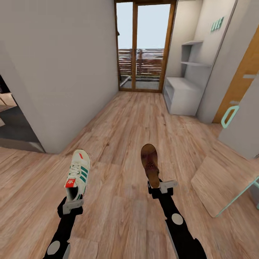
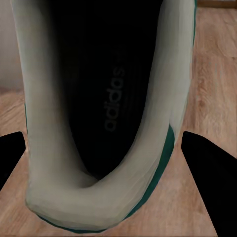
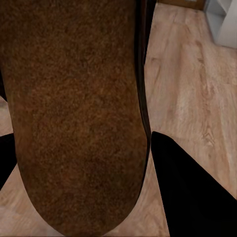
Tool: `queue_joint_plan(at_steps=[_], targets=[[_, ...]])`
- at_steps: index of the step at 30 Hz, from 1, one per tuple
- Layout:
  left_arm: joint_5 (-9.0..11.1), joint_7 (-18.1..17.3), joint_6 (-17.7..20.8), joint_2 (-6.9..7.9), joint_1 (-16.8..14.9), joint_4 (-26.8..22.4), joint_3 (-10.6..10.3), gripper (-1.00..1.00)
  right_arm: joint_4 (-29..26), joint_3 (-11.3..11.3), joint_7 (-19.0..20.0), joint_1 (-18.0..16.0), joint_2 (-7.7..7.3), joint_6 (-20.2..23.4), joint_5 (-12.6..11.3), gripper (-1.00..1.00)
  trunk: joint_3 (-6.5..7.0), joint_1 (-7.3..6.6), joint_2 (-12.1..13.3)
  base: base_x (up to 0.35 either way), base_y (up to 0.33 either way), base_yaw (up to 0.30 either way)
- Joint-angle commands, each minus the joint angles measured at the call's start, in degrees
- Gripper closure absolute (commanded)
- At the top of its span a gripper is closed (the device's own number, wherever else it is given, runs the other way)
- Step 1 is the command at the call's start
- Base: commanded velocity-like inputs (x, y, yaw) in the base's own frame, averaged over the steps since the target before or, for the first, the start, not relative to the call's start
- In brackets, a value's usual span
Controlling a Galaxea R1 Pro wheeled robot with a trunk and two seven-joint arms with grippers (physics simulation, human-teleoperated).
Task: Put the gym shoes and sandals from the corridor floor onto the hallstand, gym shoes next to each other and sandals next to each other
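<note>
A cream-white gym shoe [image 1: 78, 173] with green stripes and a red tongue label is held by its heel in my left gripper [image 1: 73, 205], above the wood floor. The left wrist view looks into the gym shoe's dark opening [image 2: 103, 98], with a black finger [image 2: 210, 168] on each side. My right gripper [image 1: 159, 187] is shut on the heel of a dark brown sandal [image 1: 150, 163], toe pointing ahead. Its brown footbed [image 3: 74, 108] fills most of the right wrist view. The pale-grey hallstand [image 1: 181, 93] stands far ahead on the right. The other shoe and sandal are out of view.
A grey wall corner [image 1: 54, 144] juts in on the left. A glass door with wooden frame [image 1: 144, 46] closes the corridor's end. On the right stand a white unit with teal poles [image 1: 248, 126] and a wooden door [image 1: 241, 79]. Open plank floor [image 1: 136, 118] lies ahead.
</note>
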Motion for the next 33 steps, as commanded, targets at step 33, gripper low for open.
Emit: queue_joint_plan(at_steps=[33], targets=[[-0.49, 10.22, -11.58, -0.03, 10.16, 18.73, 5.79, 1.00, 36.18, -6.79, -7.42, 3.06, -4.79, -31.84, 0.64, 1.00, -0.04, 0.02, -0.02, 0.340, -0.095, 0.016]])
